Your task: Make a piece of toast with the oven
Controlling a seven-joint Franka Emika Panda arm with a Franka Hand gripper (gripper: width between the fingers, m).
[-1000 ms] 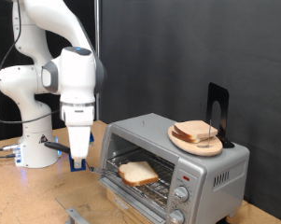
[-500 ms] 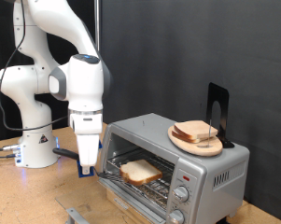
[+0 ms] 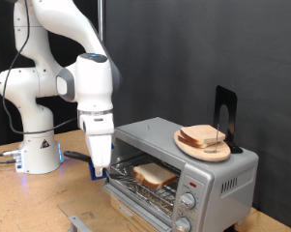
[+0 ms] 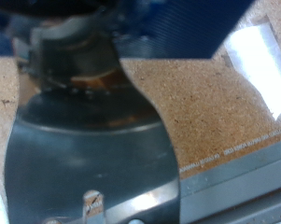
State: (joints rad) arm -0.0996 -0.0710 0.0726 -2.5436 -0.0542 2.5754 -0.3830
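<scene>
The oven (image 3: 222, 176) stands on the cork table with its door folded down in front. On its wire rack inside lies the piece of toast (image 3: 155, 174). My gripper (image 3: 97, 170) points down at the oven's front corner towards the exterior view's left, its blue-tipped fingers level with the rack's edge. A black-handled metal spatula is held between the fingers. The wrist view is blurred: a dark metal surface (image 4: 84, 159) fills most of it, with the cork tabletop (image 4: 205, 103) beside it.
A round wooden plate (image 3: 187, 146) with bread slices (image 3: 205, 134) sits on the oven's roof, in front of a black stand (image 3: 225, 114). The arm's white base (image 3: 37, 155) and cables are at the exterior view's left. A black curtain closes the back.
My gripper has moved to the exterior view's right, up to the oven's front corner. The toast has slid deeper into the oven.
</scene>
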